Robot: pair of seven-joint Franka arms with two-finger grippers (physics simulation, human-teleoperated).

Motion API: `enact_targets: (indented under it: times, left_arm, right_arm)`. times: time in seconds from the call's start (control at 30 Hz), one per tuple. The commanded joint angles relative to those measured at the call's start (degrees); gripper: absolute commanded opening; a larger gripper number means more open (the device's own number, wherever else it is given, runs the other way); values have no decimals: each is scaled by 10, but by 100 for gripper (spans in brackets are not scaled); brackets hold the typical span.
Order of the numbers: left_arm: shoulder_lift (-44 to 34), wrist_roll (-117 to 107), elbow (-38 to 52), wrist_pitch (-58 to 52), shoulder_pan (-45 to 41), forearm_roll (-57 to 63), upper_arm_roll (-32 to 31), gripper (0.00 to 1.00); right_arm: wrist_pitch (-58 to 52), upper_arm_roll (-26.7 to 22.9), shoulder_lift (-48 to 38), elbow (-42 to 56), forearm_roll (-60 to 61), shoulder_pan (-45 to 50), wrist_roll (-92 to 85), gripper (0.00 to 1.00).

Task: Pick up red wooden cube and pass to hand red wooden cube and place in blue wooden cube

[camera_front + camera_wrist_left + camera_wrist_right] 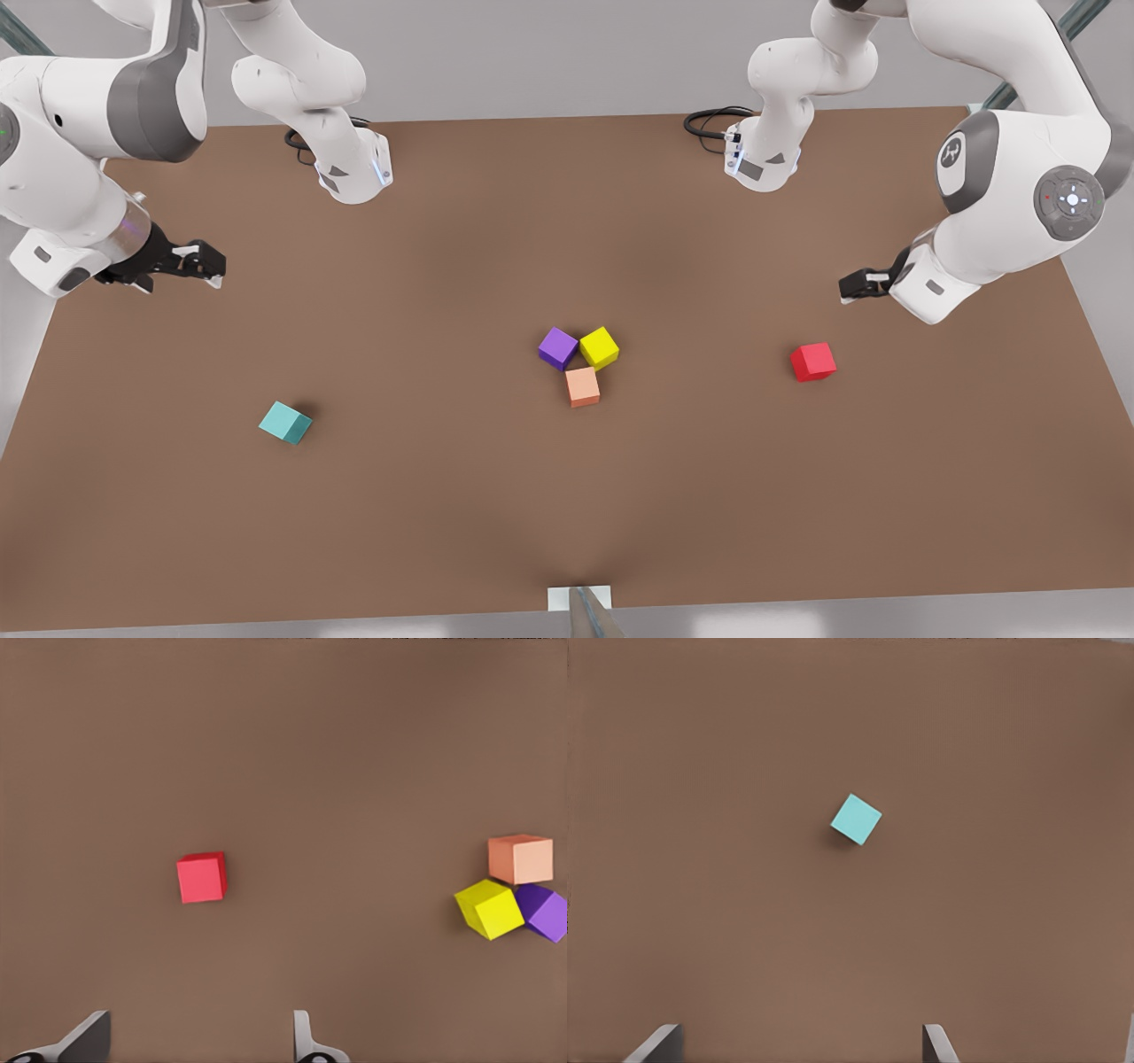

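The left gripper (852, 288), fingers spread, hovers near the red wooden cube (812, 361); the right gripper (208, 263), seemingly spread too, hangs well apart from the blue wooden cube (285, 422).

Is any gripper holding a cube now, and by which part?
Nothing is held. The left gripper hangs open above the red wooden cube; the right gripper hangs open well apart from the blue wooden cube.

No words or numbers to read here.
The cubes have plain faces with nothing written on them, and the brown worktop (496, 496) is plain too. The white arm on the front view's right (1019, 177) has a small round sign on its grey joint (952, 151) and a ring of tiny marks on a grey disc (1071, 200), but neither one can be read as letters.
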Motion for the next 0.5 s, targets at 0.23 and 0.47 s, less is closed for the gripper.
enact_targets:
  times: [0.23, 0.47]
  left_arm:
    - [192, -2, 6, 191, 22, -14, 38, 100]
    - [217, -5, -93, 325, 31, -11, 46, 100]
  right_arm:
    - [7, -1, 0, -4, 8, 4, -43, 100]
    - [7, -1, 0, -10, 9, 4, -47, 100]
